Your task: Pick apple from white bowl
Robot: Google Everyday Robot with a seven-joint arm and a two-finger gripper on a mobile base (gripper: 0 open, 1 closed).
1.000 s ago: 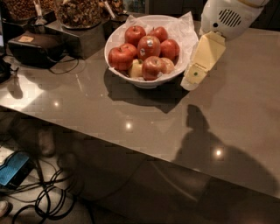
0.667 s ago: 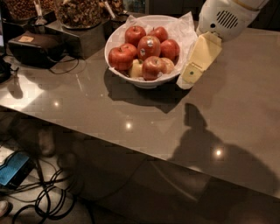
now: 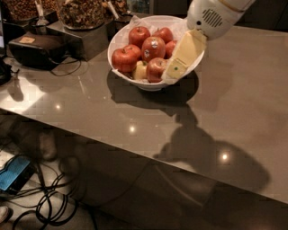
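The white bowl (image 3: 118, 39) stands on the grey counter, with white paper at its far rim. It holds several red apples. A glossy red apple with no sticker showing (image 3: 123, 59) lies at the front left, and another (image 3: 155, 67) lies at the front. A red apple with a white sticker (image 3: 153, 47) sits in the middle, and a pale yellow-green apple (image 3: 140, 71) lies low at the front. My gripper (image 3: 173, 72) reaches down from the upper right over the bowl's right side. Its cream tip is beside the front red apple.
Dark containers of nuts or granola (image 3: 81, 13) and a black box with cables (image 3: 36, 47) stand at the counter's back left. The counter's front edge (image 3: 135, 150) runs diagonally. Cables and a blue object (image 3: 15, 173) lie on the floor below.
The gripper has moved left, from beside the bowl's right rim to over the bowl's right side, next to the front apples.
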